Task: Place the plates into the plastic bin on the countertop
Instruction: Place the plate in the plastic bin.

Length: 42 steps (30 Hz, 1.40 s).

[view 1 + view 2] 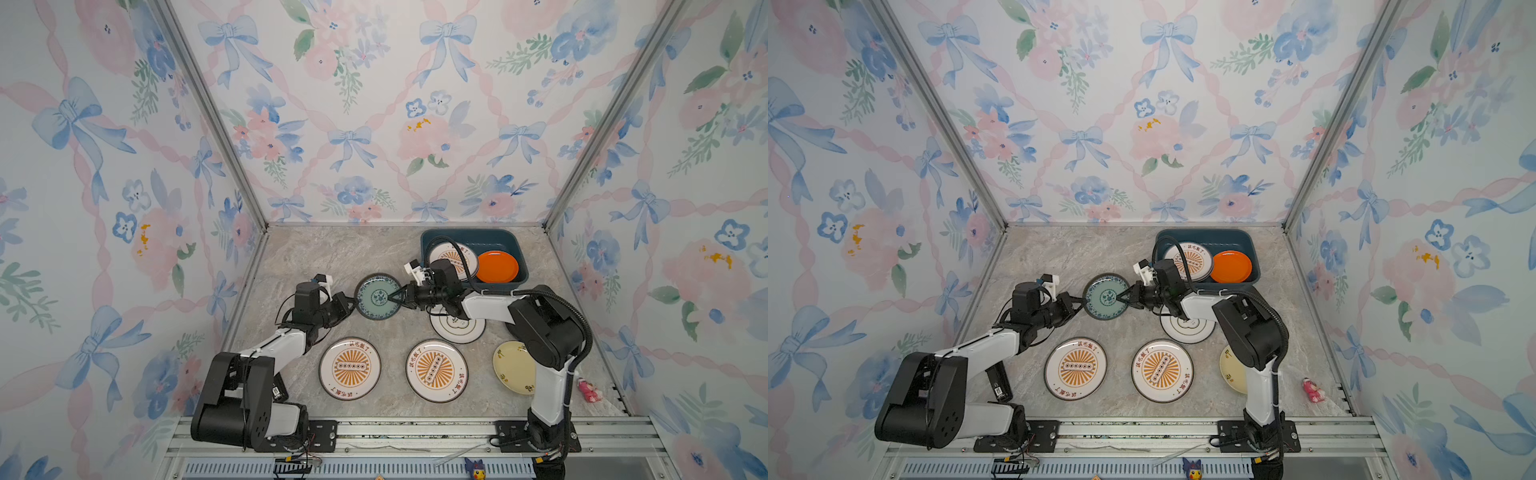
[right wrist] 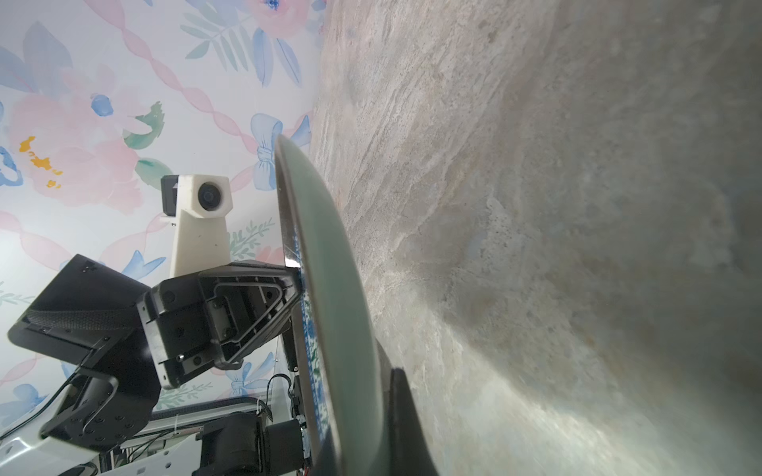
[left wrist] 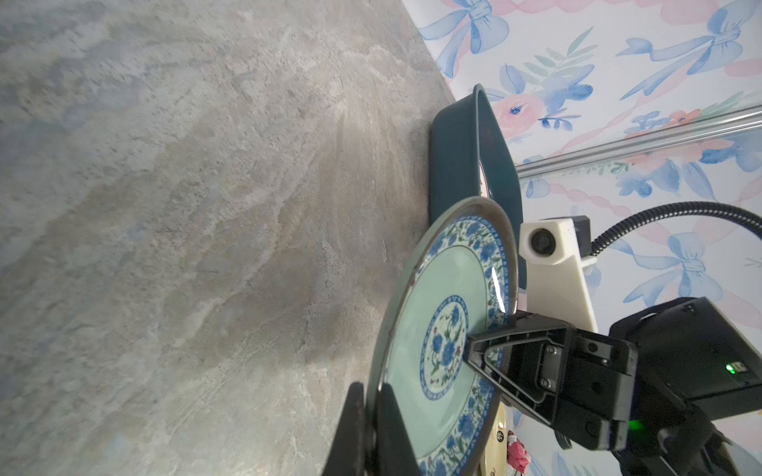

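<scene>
Left fingers (image 3: 352, 437) grip teal plate (image 1: 376, 296); right fingers (image 3: 515, 331) too (opposite rim).

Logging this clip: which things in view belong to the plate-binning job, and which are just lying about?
Job:
- teal plate, clamped between left gripper and right gripper
- plastic bin, holding a sunburst plate and orange plate
- on the countertop: two sunburst plates, green-emblem plate, pale yellow plate

Lying about:
- pink toy near the right wall
- blue-and-yellow figurine at the front rail

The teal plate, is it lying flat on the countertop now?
No, the teal plate hangs above the countertop, pinched at opposite rims by the left fingers and the right fingers.
</scene>
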Motion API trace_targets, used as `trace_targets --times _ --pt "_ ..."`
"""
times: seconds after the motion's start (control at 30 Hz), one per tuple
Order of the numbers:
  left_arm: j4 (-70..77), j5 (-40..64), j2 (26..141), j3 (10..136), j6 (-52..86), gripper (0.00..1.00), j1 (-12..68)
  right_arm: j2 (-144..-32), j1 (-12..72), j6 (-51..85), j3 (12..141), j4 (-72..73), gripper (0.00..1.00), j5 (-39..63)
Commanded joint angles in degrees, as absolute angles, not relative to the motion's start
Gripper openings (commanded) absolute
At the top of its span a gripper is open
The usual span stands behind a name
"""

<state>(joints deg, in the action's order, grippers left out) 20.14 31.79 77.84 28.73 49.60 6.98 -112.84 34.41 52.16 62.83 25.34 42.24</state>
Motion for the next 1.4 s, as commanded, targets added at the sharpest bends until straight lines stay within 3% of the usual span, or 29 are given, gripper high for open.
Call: trace_targets --times 0.0,0.27,0.47,0.57,0.9,1.37 --pt "21.8 32.6 78.3 30.8 50.5 0.14 7.6 -111.4 34.5 47.5 65.3 20.5 0.0 43.2" --pt "21.7 33.3 78.5 30.7 49.7 0.46 7.6 -101.8 29.1 30.9 72.3 -11.0 0.0 31.1" --pt "21.5 34.6 78.7 30.7 48.1 0.57 7.7 -93.1 18.8 25.8 74.4 -23.7 0.0 24.7" --pt "21.5 35.0 78.8 30.6 47.4 0.63 7.9 -89.1 13.9 22.4 75.1 -29.6 0.0 16.0" --pt "21.5 35.7 80.3 30.7 46.0 0.66 8.3 -86.0 -0.9 19.7 76.2 -33.7 0.0 4.0" --pt "21.5 35.7 81.2 30.8 45.3 0.66 8.6 -97.1 -7.9 20.8 80.9 -31.0 0.0 9.2"
